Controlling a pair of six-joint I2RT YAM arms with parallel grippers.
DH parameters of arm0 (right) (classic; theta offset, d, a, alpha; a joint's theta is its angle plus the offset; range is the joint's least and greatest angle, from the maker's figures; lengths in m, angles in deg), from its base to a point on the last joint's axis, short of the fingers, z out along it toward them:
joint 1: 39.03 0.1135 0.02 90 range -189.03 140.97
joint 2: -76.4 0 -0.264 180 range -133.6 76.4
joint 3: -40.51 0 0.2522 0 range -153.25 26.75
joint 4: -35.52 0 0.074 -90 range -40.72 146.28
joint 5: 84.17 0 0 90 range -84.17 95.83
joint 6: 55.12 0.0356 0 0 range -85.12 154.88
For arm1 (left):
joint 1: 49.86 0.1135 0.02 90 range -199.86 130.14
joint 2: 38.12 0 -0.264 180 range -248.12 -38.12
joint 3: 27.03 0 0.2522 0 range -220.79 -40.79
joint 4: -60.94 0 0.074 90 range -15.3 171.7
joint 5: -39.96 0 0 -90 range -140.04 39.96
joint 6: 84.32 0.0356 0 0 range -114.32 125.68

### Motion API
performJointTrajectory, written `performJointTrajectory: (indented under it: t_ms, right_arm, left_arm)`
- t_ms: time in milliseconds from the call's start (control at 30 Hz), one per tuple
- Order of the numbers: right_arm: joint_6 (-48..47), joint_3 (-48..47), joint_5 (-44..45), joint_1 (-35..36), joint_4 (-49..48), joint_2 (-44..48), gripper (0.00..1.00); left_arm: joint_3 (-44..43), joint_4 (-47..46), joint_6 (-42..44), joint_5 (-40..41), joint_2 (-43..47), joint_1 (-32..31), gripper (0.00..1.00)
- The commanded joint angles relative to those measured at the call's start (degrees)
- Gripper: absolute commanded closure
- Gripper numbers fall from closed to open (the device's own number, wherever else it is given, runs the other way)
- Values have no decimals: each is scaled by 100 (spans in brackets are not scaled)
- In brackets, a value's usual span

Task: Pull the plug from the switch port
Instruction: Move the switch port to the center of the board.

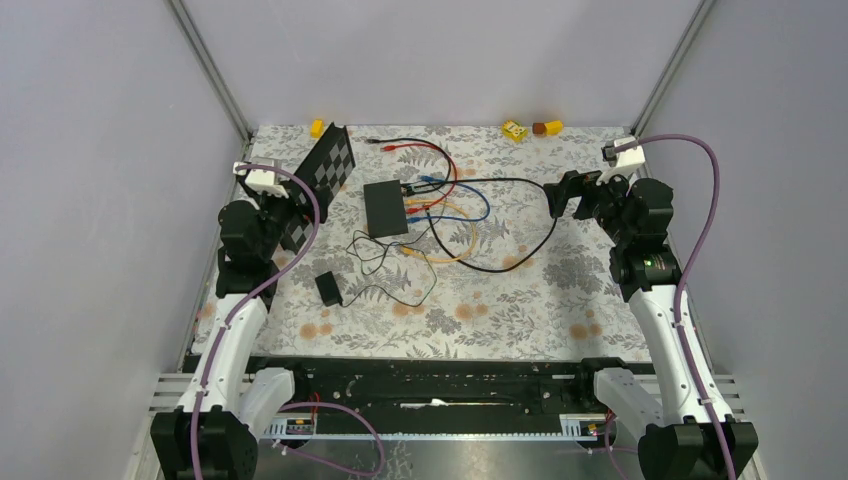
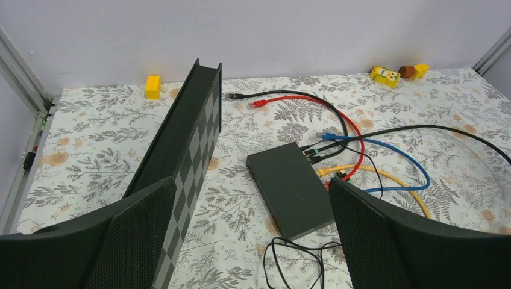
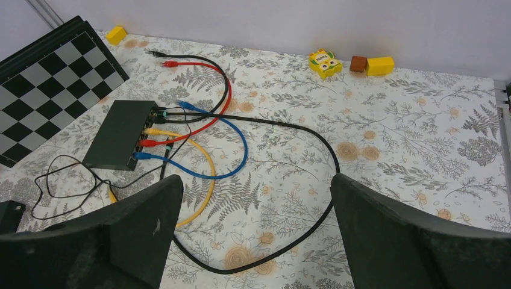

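Centre-left of the top view: switch point(image 1: 385, 208), flat on floral cloth point(image 1: 560, 290), cables point(image 1: 455, 200) plugged along its right edge. We list left gripper point(image 2: 250, 195) and right gripper point(image 3: 256, 180) spread wide, both apart from it. Chequered board point(image 1: 325, 180) stands near its left edge; the widest cloth lies lower right.

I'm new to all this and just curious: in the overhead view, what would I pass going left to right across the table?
Chequered board → black switch → yellow printed block → brown-and-yellow block pair.
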Motion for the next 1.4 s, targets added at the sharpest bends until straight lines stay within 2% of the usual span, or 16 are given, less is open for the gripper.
performJointTrajectory:
  t_ms: [0, 200, 400, 467, 700, 800, 1067, 1367]
  right_arm:
    - [-93, -52, -54, -8, -135, 37, 0]
    - [-97, -36, 89, -5, -134, 130, 0]
    - [-413, -14, 71, -7, -135, 173, 0]
    - [-477, 14, -39, -3, -135, 166, 0]
    - [-798, 185, -746, -11, -150, 156, 0]
    - [-920, 248, -1064, -7, -150, 130, 0]
    - [-1064, 320, -1636, -7, -137, 116, 0]
    - [-1150, 439, -1719, -10, -217, 65, 0]
  left_arm:
    - [-46, -156, -30, -120, 82, 76, 1]
    - [-58, -141, -80, 19, 91, 162, 1]
    - [-386, 220, -123, 866, 75, 226, 1]
    - [-437, 314, -128, 906, 64, 253, 1]
    - [-389, 436, 240, -643, -82, 275, 1]
    - [-382, 430, 278, -1041, -172, 272, 1]
    - [-402, 486, 392, -1371, -355, 277, 1]
    - [-527, 548, 308, -1586, -514, 263, 1]
